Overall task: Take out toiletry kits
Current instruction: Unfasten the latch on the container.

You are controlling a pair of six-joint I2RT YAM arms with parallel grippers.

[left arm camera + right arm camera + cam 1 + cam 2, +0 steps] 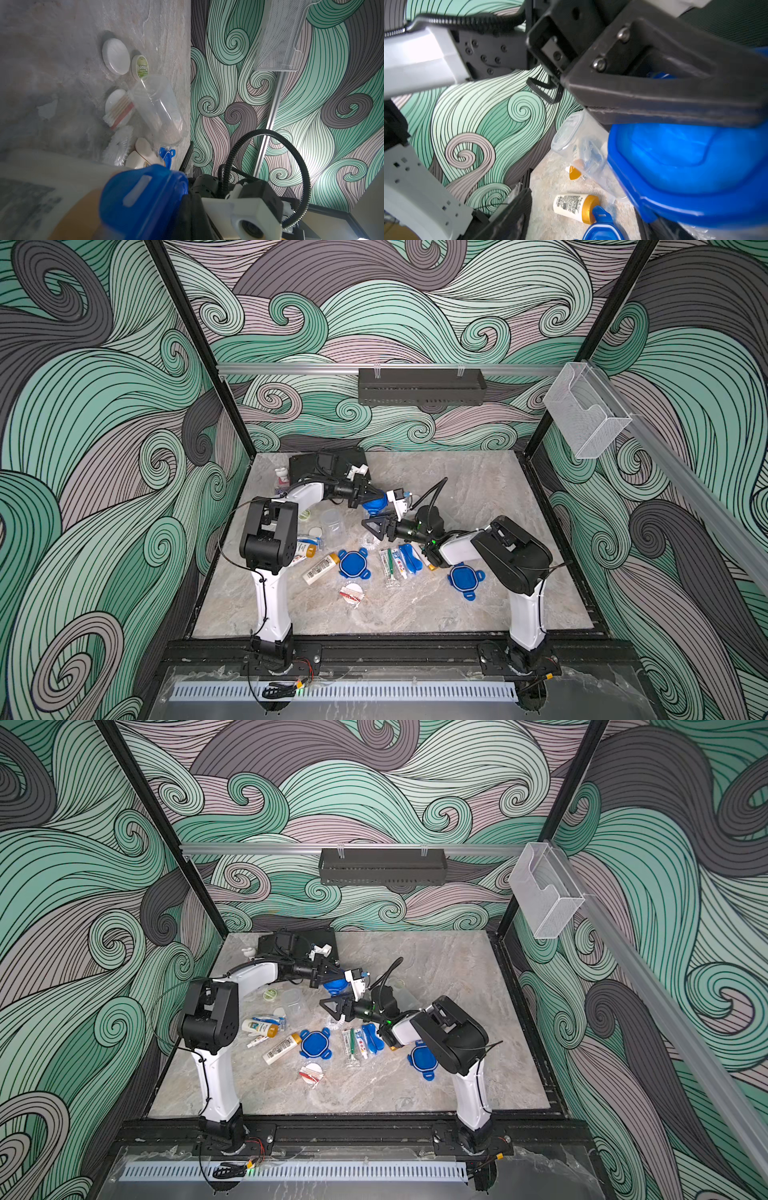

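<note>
Left fingers (372, 493) clamped on blue-lidded kit (375, 506). Right fingers (374, 528) spread, empty, just beside kit; kit lies on their far side. Right arm free to reach.

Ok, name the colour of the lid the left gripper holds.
Blue; the lid shows best in the right wrist view.

Glossy blue plastic kit lid (374, 503)

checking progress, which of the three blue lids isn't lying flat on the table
The blue lid pinched in the left gripper, held above the clutter. The middle lid and the right-hand lid lie flat on the table.
</note>
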